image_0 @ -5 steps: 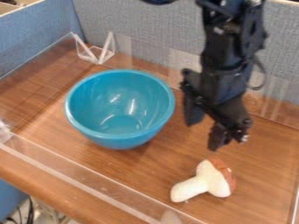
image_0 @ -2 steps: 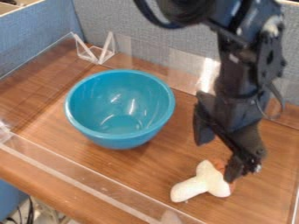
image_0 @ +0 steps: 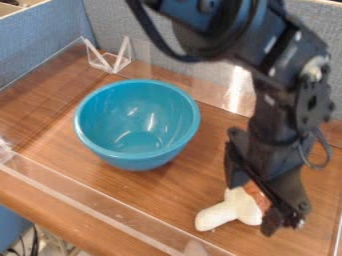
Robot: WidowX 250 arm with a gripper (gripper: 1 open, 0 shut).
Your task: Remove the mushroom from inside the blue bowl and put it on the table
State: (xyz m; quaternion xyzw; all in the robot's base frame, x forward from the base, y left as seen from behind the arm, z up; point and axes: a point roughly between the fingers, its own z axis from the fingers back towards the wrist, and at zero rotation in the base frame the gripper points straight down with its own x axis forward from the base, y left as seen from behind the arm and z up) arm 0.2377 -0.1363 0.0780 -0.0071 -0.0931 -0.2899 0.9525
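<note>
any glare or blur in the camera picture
camera view: pale glare on the blue bowl, a bright reflection on the clear wall behind the arm; the whole picture slightly soft, the dark gripper short on detail

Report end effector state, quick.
End effector: open, fingers around the cap end of the toy mushroom, which lies on the wood-grain tabletop.

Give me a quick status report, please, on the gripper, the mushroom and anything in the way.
Gripper open, low at the mushroom's cap. Mushroom on the table, outside the bowl. Bowl apart, not in the way.
</note>
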